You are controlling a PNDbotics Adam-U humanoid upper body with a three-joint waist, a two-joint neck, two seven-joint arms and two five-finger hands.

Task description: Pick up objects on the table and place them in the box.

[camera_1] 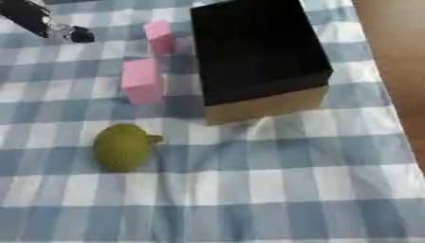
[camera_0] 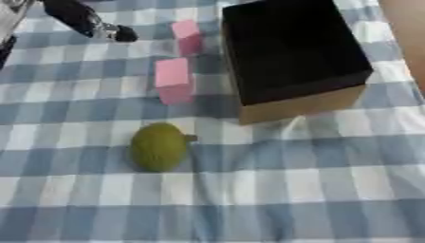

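I'm looking down on the desk [camera_0: 332, 190], covered in a blue-and-white checked cloth [camera_0: 274, 209] with a few creases running below the box. The box [camera_0: 292, 57] sits toward the far right, open at the top, dark inside with tan cardboard walls; I can't make out anything in it. Just left of the box stand two pink blocks: the nearer pink block [camera_0: 174, 80] is close to the box's left wall, and the farther pink block [camera_0: 188, 37] is just behind it, a small gap between the two. Nearer to me, well apart from the blocks, lies a green fruit [camera_0: 158, 147], rounded, with a short stub pointing right toward the box's near corner.

Up in the far left corner I've got the left robot hand [camera_0: 91, 23] coming in, black with a silvery part and a dark rounded tip pointing toward the farther pink block. It's clear of everything, touching none of the objects. Whether its fingers are spread or curled, I cannot tell from here. The right robot hand isn't showing in either eye. A strip of bare wood surface [camera_1: 398, 71] runs along the right edge.
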